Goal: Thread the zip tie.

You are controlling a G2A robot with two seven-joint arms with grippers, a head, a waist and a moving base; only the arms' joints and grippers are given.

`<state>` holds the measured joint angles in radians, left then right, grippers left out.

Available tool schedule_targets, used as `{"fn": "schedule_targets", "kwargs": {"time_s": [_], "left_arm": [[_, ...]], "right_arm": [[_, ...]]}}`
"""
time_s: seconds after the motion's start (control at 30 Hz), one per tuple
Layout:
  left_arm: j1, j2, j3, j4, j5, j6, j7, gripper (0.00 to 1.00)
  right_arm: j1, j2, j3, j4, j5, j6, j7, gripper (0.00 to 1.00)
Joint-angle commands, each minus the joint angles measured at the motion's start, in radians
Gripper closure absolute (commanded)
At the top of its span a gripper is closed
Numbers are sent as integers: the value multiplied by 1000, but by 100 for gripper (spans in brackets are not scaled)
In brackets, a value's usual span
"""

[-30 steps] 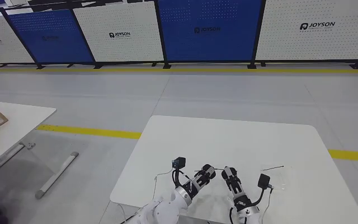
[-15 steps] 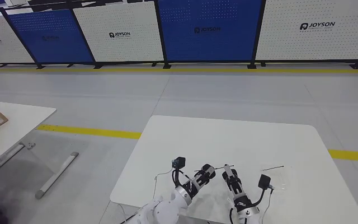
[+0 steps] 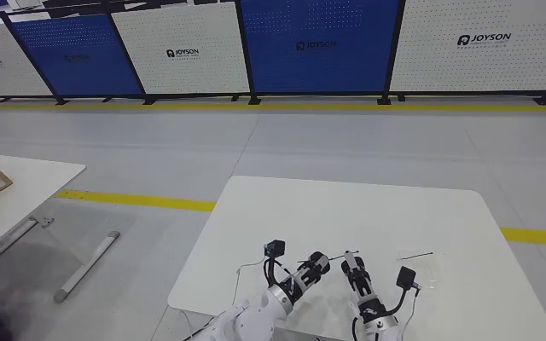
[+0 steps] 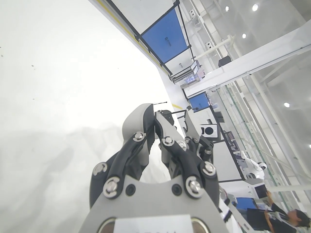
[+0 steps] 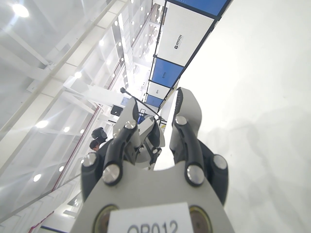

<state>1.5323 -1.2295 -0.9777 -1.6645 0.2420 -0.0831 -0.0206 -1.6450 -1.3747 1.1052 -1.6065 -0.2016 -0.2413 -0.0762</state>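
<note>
Black and thin, the zip tie (image 5: 143, 105) is pinched in the left gripper (image 4: 154, 112), whose fingers are closed on it. It reaches across to the right gripper (image 5: 156, 95), whose fingers stand apart, with the tie's head just past one fingertip. The strap runs straight and forms no loop, so I judge this to be the line-up before threading. Next, the right gripper would need to close near the head and hold it steady, so the tail can be bent round and fed squarely into the small slot. A second tie (image 3: 415, 255) lies farther right on the white worktop (image 3: 358, 205). Around it are a side table (image 3: 34, 183) at left, a yellow floor line (image 3: 136, 199), and blue and white panels (image 3: 320, 47) behind.
</note>
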Motion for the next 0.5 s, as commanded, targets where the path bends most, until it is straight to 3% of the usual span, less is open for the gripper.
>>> {"fn": "schedule_targets", "kwargs": {"time_s": [0.0, 0.47], "left_arm": [[3, 0, 3, -1, 12, 1, 3, 100], [4, 0, 20, 4, 94, 14, 27, 100]], "right_arm": [[1, -1, -1, 0, -3, 3, -2, 67], [3, -3, 0, 5, -5, 1, -8, 82]]}}
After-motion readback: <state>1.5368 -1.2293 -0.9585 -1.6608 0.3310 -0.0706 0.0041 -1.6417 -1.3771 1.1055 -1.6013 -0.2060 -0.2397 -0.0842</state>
